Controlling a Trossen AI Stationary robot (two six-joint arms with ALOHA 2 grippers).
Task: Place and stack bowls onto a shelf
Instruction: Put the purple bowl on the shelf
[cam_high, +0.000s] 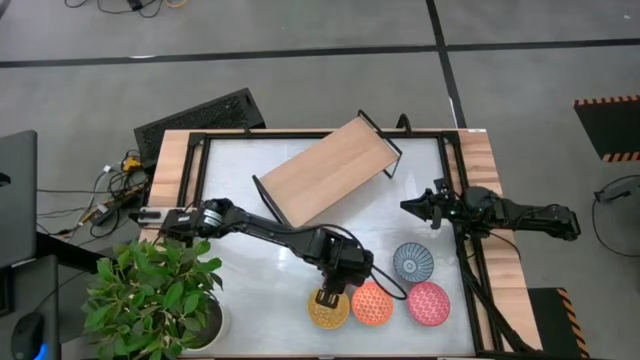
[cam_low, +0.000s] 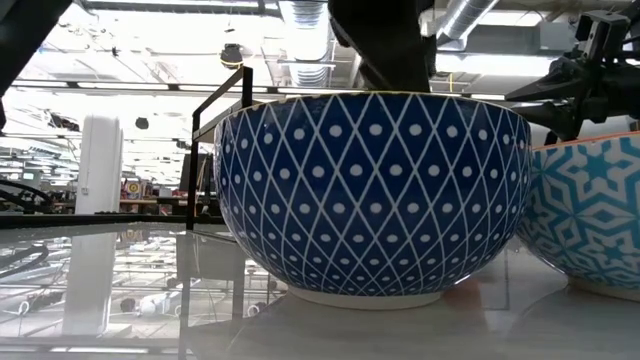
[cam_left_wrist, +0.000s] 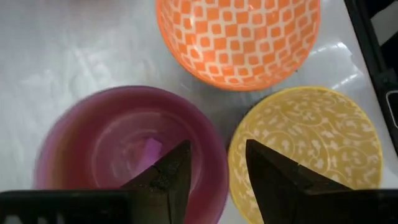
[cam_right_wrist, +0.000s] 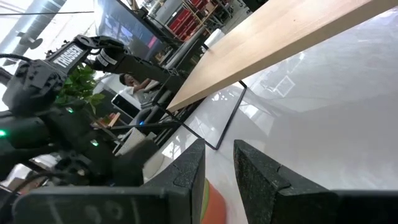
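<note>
My left gripper (cam_left_wrist: 217, 177) is open and points down over the bowls near the table's near edge. One finger (cam_left_wrist: 168, 180) is over the inside of the plain purple bowl (cam_left_wrist: 118, 149). The other finger (cam_left_wrist: 273, 183) is outside its rim, toward the yellow patterned bowl (cam_left_wrist: 311, 143) (cam_high: 328, 310). In the high view the arm hides the purple bowl. The orange bowl (cam_high: 372, 304), pink bowl (cam_high: 428, 303) and blue-white bowl (cam_high: 412, 262) rest on their bases. The shelf (cam_high: 325, 172) lies slantwise at the far middle. My right gripper (cam_high: 408, 207) waits near its right end, narrowly open (cam_right_wrist: 219, 168). My left gripper comes from above with its fingers on either side of the purple bowl's rim (cam_left_wrist: 219, 155), on the side nearest the yellow bowl. I cannot tell whether either finger touches the rim. The bowl sits upright on the table.
A dark-blue bowl with a diamond pattern (cam_low: 370, 190) stands close in front of the low camera, with a lighter blue-white one (cam_low: 590, 215) to its right. A potted plant (cam_high: 155, 290) stands at the near left corner. Bare tabletop (cam_high: 250, 270) lies between the shelf and the bowls.
</note>
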